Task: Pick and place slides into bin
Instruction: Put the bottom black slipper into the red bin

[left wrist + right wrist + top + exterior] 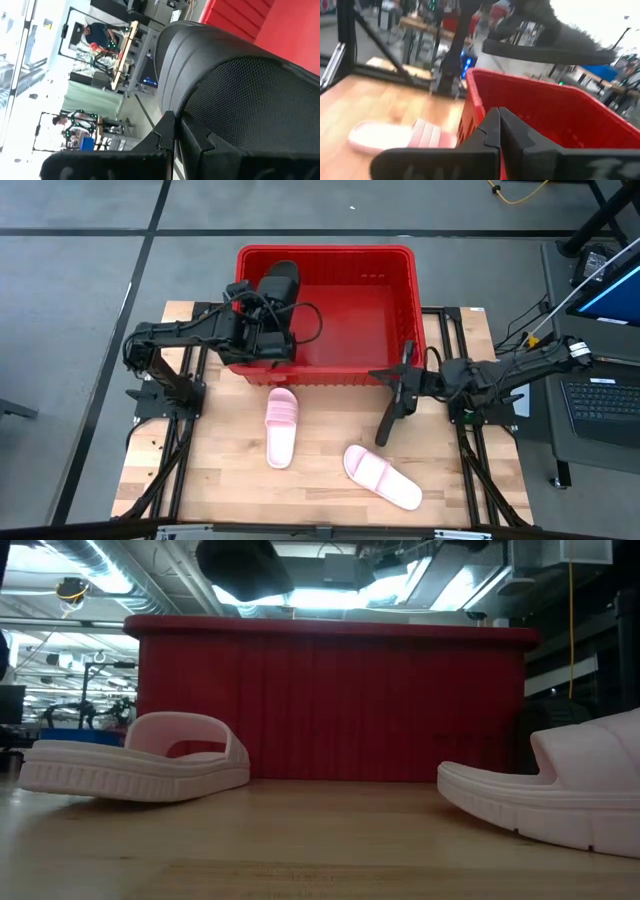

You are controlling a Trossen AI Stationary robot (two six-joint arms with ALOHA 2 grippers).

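Note:
A black slide (279, 283) is held by my left gripper (270, 308) above the left part of the red bin (325, 250). It shows above the bin's rim in the low view (245, 568) and in the right wrist view (545, 45). Two pale pink slides (281, 427) (382, 476) lie sole-down on the table in front of the bin. My right gripper (398, 380) is shut at the bin's near right corner. A thin dark shape (385, 425) lies just below it. That is not a second black slide. My left gripper is shut on the black slide at one side, where the textured strap (210, 117) meets the sole. The fingertips (167, 127) themselves hide the exact spot. The fingers reach toward the table's far edge, over the bin's left wall. The slide is lifted clear, above the rim.
The bin stands at the table's far middle, and its floor (370, 320) shows red. The left pink slide also shows in the low view (140, 755) and in the right wrist view (395, 137). The right pink slide (560, 790) lies nearer the front edge. A laptop (605, 395) stands off the table's right side.

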